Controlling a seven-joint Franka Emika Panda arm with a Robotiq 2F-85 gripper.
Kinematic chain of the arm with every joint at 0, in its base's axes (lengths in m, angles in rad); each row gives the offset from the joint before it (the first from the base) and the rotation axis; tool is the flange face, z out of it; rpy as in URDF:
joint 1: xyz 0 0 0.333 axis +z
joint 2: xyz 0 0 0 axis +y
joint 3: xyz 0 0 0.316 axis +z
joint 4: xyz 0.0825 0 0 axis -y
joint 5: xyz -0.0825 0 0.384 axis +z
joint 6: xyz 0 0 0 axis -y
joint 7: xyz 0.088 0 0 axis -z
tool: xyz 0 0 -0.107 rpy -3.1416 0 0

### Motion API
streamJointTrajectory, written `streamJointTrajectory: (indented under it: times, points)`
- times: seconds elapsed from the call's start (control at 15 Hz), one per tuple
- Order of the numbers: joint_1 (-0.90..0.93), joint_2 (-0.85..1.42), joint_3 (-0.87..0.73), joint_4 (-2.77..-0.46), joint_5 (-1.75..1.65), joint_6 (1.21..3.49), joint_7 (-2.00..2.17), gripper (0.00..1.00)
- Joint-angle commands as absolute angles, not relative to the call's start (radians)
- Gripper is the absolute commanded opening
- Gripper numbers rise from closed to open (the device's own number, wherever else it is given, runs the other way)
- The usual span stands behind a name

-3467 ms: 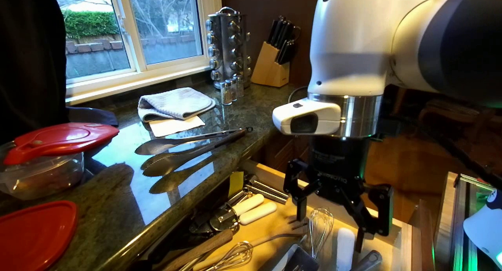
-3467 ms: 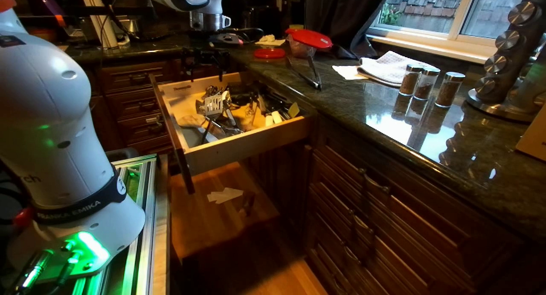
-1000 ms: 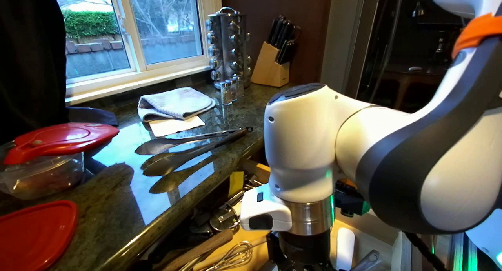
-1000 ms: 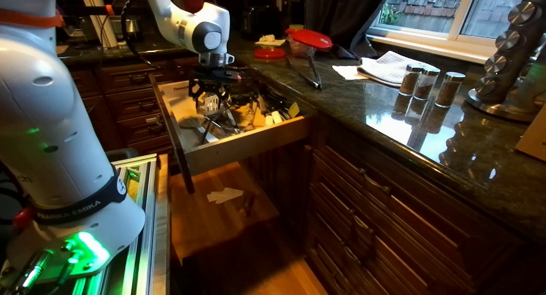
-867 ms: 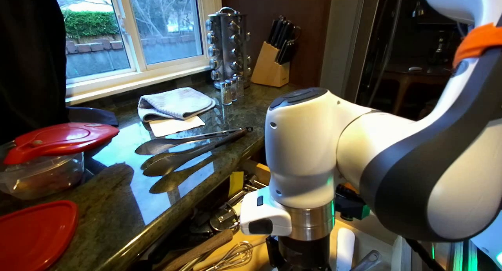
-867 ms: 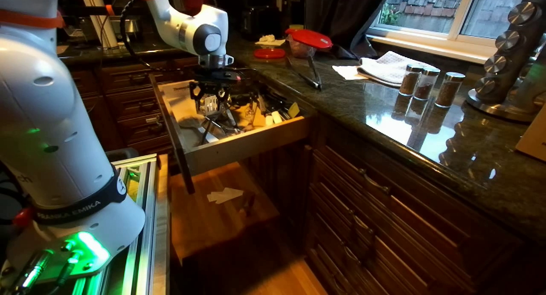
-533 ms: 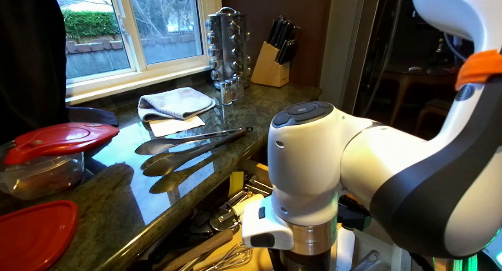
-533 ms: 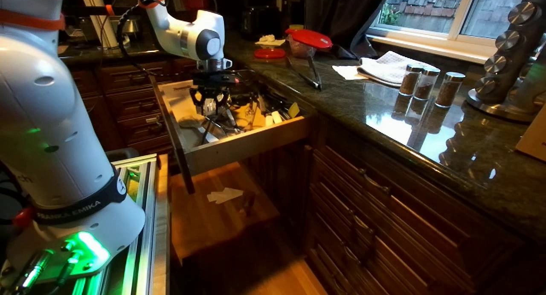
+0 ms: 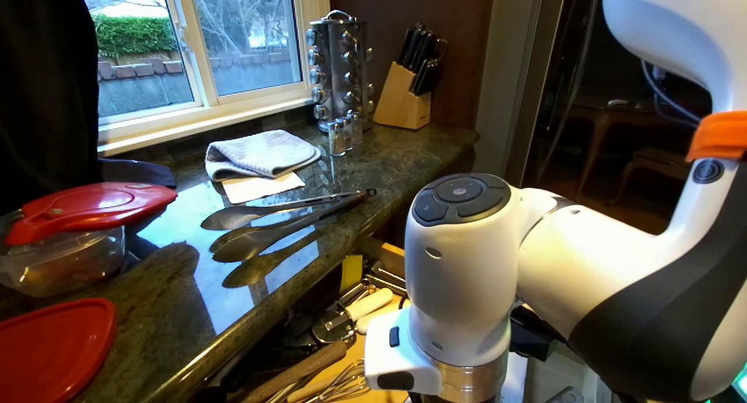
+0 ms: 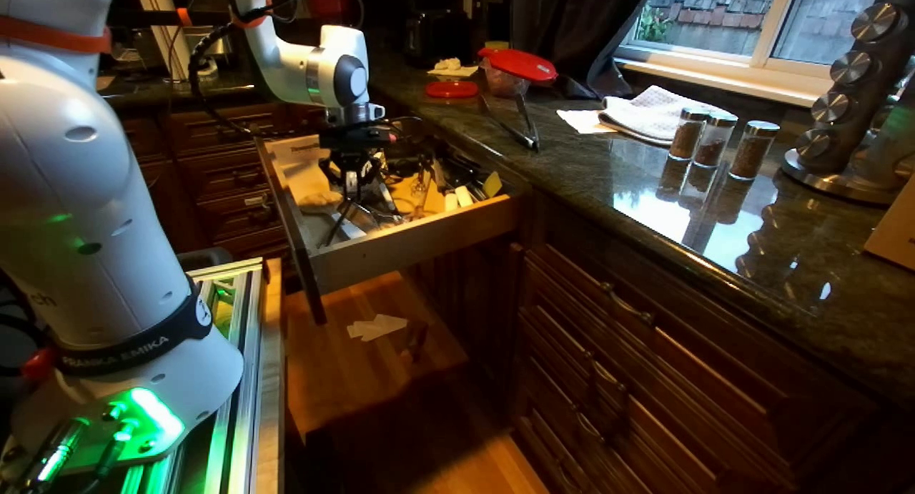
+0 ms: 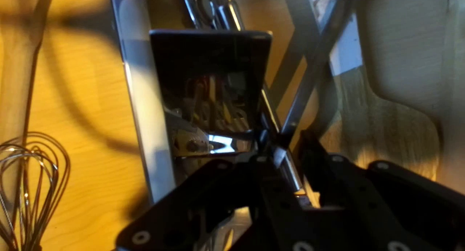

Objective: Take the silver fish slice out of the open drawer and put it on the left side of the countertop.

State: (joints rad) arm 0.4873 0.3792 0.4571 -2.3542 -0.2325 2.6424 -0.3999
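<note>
Wooden drawer (image 10: 429,229) edges around gripper (image 11: 284,145)

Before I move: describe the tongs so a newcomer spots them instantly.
Find the window; below it runs a dark, glossy countertop. On it, between the folded towel and the open drawer, lie the tongs. Unlike the towel and the white sheet beside them, they are two slim arms joined at one end, spreading to scalloped, spoon-like tips.

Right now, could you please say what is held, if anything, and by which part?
Seemingly the fish slice, by its handle, in the nearly shut gripper; whether it is clamped cannot be told.
</note>
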Motion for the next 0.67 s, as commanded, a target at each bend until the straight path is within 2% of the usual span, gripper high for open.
streamJointTrajectory:
  times: [0.0, 0.07, 0.13, 0.27, 0.47, 0.6]
  points:
    - [0.522, 0.390, 0.426, -2.351, -0.313, 2.663, -0.312, 0.44]
    - [0.526, 0.389, 0.422, -2.351, -0.326, 2.663, -0.298, 0.45]
    - [0.528, 0.389, 0.420, -2.351, -0.333, 2.663, -0.289, 0.51]
    - [0.525, 0.398, 0.420, -2.349, -0.340, 2.666, -0.282, 0.51]
    - [0.521, 0.419, 0.426, -2.339, -0.335, 2.674, -0.289, 0.32]
    - [0.522, 0.433, 0.427, -2.330, -0.334, 2.672, -0.293, 0.29]
